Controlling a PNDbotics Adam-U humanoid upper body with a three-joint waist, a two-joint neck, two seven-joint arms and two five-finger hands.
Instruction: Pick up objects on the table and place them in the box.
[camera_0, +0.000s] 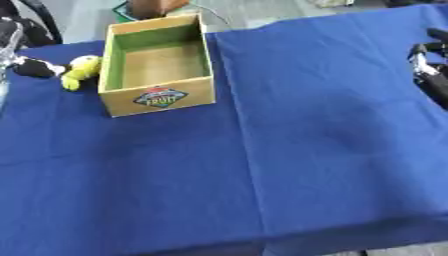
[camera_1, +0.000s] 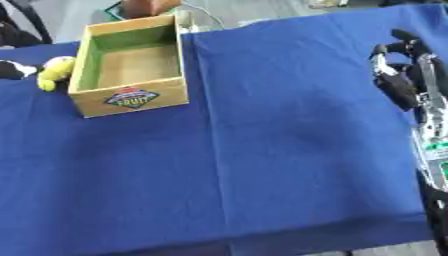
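An open wooden box (camera_0: 158, 98) with a green inner wall and a fruit label on its front stands at the table's back left; nothing shows inside it. A small yellow soft toy (camera_0: 80, 71) lies just left of the box, against its outer wall. My left hand (camera_0: 35, 68), black with a pale patch, touches the toy's left side, and its arm (camera_0: 8, 42) runs along the left edge. The rest of that hand is cut off by the edge. My right hand (camera_1: 395, 75) hangs at the right edge, far from the box, relaxed and holding nothing.
A blue cloth (camera_0: 289, 150) covers the whole table, with a fold line running down its middle. Beyond the far edge, behind the box, stand a brown object (camera_0: 157, 6) and a green-rimmed thing. The table's front edge shows at the bottom.
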